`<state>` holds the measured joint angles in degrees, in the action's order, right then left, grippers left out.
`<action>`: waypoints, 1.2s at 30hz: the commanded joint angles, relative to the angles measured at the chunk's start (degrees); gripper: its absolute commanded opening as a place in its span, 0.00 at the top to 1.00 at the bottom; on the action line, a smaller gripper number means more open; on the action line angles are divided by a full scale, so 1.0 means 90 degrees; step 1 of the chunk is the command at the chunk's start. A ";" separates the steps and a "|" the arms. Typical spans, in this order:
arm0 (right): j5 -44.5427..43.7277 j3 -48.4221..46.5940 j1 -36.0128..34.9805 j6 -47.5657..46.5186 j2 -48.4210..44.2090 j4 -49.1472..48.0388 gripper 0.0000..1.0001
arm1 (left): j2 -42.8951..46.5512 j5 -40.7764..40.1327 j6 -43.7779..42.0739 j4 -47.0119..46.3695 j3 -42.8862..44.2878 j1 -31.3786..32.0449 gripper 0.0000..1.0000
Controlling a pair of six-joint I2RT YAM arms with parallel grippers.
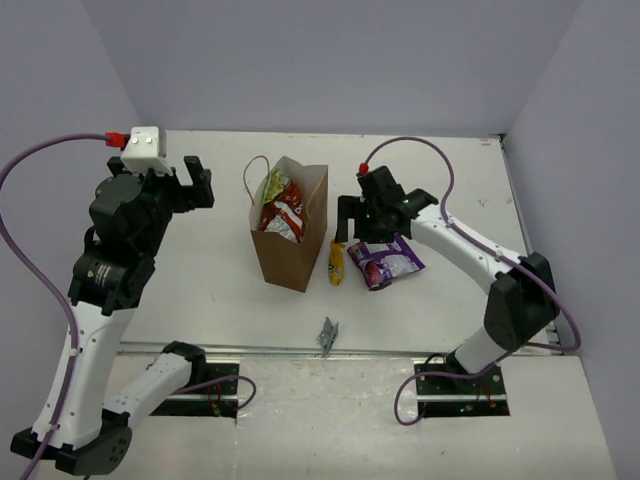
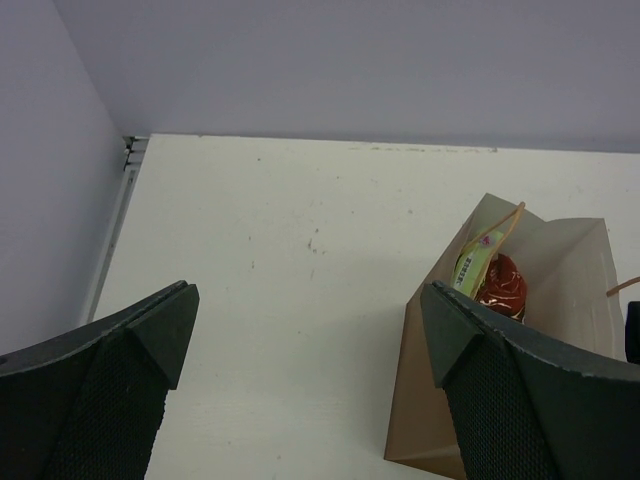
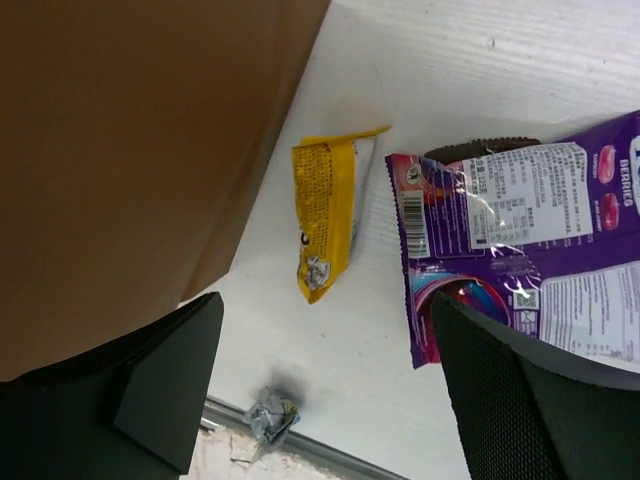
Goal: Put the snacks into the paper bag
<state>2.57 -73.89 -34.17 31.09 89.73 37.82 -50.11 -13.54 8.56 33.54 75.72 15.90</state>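
Note:
The brown paper bag [image 1: 290,255] stands upright mid-table with its mouth open. Inside show the red-and-white chip bag [image 1: 285,213] and the pale green packet [image 1: 271,187]; both also show in the left wrist view, the chip bag [image 2: 500,286] and the green packet [image 2: 477,258]. The yellow bar [image 1: 337,263] lies right of the bag and the purple packet [image 1: 386,263] beside it. No orange packet is in view. My right gripper [image 1: 362,232] is open and empty, above the yellow bar [image 3: 325,215] and the purple packet [image 3: 530,250]. My left gripper [image 1: 197,183] is open and empty, left of the bag.
A small grey foil scrap [image 1: 328,335] lies near the table's front edge; it also shows in the right wrist view [image 3: 272,415]. The bag's loop handle [image 1: 250,180] sticks out at its far left. Walls close the table at the back and both sides.

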 commanded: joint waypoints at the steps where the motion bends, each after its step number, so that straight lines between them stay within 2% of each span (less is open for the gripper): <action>1: 0.0173 -0.0548 -0.0012 0.0353 0.0536 -0.0218 0.14 | 0.0118 -0.0078 0.0191 -0.0152 -0.0044 0.0040 0.00; 11: 0.0525 -0.1497 -0.0012 0.0617 0.2245 -0.0130 0.17 | 0.0196 -0.0136 0.0211 -0.0211 -0.0269 0.0040 0.00; 14: 0.0506 -0.1644 -0.0002 0.0696 0.2567 -0.0043 0.23 | 0.0157 -0.0049 0.0328 -0.0279 -0.0318 0.0040 0.00; 16: 0.0457 -0.1721 0.0018 0.0705 0.2695 0.0084 0.31 | 0.0099 -0.0009 0.0358 -0.0318 -0.0318 0.0040 0.00; 20: 0.0457 -0.1537 0.0105 0.0754 0.2822 0.0075 0.37 | 0.0021 -0.0029 0.0280 -0.0406 -0.0318 0.0040 0.00; 22: 0.0496 -0.1468 0.0154 0.0803 0.2871 0.0075 0.64 | -0.0009 -0.0029 0.0221 -0.0445 -0.0318 0.0040 0.00; 24: 0.0399 -0.1410 0.0193 0.0881 0.2765 0.0084 1.00 | -0.0047 0.0020 0.0163 -0.0484 -0.0328 0.0040 0.00; 30: 0.0036 -0.0999 0.0330 0.0765 0.1438 -0.0003 1.00 | -0.0087 0.0147 0.0192 -0.0640 -0.0455 0.0040 0.00; 36: 0.0086 -0.1954 0.0320 0.0209 0.0109 0.0319 1.00 | -0.0048 0.0235 0.0270 -0.0923 -0.0591 0.0040 0.00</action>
<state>4.36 -84.99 -31.38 36.21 98.85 40.84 -50.89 -12.34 10.92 29.58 70.96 15.94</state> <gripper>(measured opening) 0.012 0.997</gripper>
